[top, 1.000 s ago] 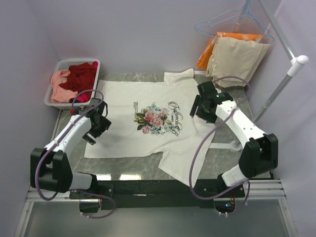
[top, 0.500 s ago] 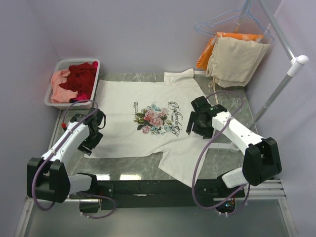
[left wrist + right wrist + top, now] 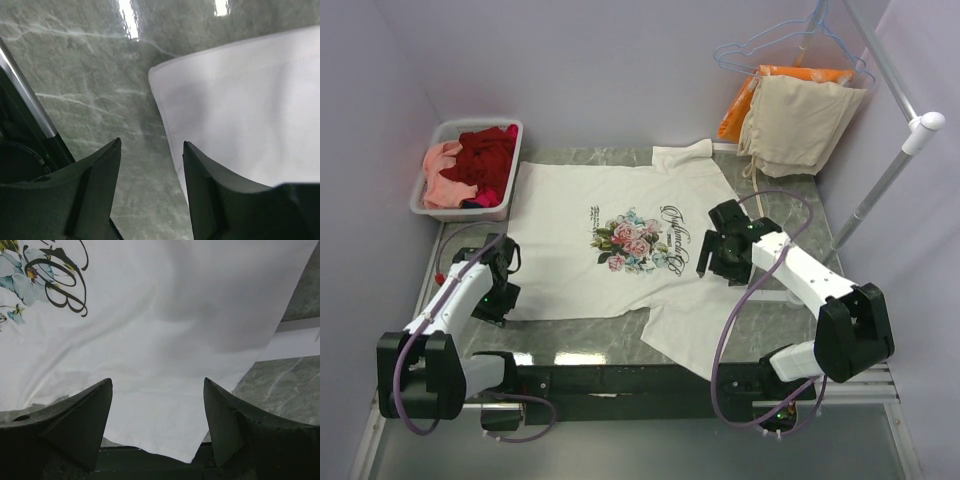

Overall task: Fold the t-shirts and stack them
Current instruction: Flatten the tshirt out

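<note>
A white t-shirt (image 3: pixel 582 262) with a rose print (image 3: pixel 635 240) lies spread flat on the marble table (image 3: pixel 590 340). My left gripper (image 3: pixel 498 295) is low at the shirt's near-left corner. In the left wrist view this gripper (image 3: pixel 151 145) is open; the shirt's side edge (image 3: pixel 167 135) runs between its fingers, with the right finger over the cloth (image 3: pixel 250 100). My right gripper (image 3: pixel 716 256) hovers over the shirt's right side near the sleeve, and it (image 3: pixel 157 382) is open above plain white cloth (image 3: pixel 175 315). Dark red (image 3: pixel 485 155) and salmon pink (image 3: pixel 440 175) t-shirts fill a basket.
The white basket (image 3: pixel 424 207) stands at the back left corner. A beige cloth (image 3: pixel 798 120) and an orange cloth (image 3: pixel 745 100) hang from hangers at the back right. A white rack pole (image 3: pixel 895 165) slants along the right side. A sleeve (image 3: pixel 685 340) drapes toward the front rail.
My left gripper has moved nearer and leftward to the shirt's near-left corner, and its jaws have narrowed. My right gripper slid a little inward over the shirt, then held still.
</note>
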Controlling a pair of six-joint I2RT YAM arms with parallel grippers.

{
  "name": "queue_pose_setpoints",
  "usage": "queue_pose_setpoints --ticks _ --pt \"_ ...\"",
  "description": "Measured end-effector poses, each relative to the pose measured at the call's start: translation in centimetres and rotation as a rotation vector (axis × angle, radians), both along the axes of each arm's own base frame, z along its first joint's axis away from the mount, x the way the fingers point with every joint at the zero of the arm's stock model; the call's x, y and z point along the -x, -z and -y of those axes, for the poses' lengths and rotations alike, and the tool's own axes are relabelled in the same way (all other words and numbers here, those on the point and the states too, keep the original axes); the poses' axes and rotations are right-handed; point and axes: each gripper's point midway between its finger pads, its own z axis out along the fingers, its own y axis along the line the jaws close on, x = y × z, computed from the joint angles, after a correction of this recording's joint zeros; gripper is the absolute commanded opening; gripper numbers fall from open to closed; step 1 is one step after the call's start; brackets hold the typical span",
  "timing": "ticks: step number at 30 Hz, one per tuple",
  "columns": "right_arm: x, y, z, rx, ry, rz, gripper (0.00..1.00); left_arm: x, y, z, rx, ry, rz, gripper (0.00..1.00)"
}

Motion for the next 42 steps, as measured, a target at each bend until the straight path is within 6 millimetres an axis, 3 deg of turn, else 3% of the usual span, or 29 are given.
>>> queue_pose_setpoints --ticks 9,16,27,42 --pt "-0.1 0.3 -0.1 0.006 -0.021 -0.017 0.8 -0.5 0.4 -1.4 -0.001 -0.055 -0.002 0.56" --pt "-1.2 -0.9 -0.5 0.001 -0.028 0.007 0.8 -0.4 1.5 -1.9 0.012 -0.076 -0.013 0.44" --pt "-1.6 -2.4 -0.2 0.021 -0.019 0.02 0.8 0.4 3.5 -1.9 0.021 -0.09 -0.061 0.44" --pt "-1.8 -2.9 0.0 0.033 0.0 0.027 0.8 -0.2 3.3 -2.2 0.023 -0.078 -0.058 0.47"
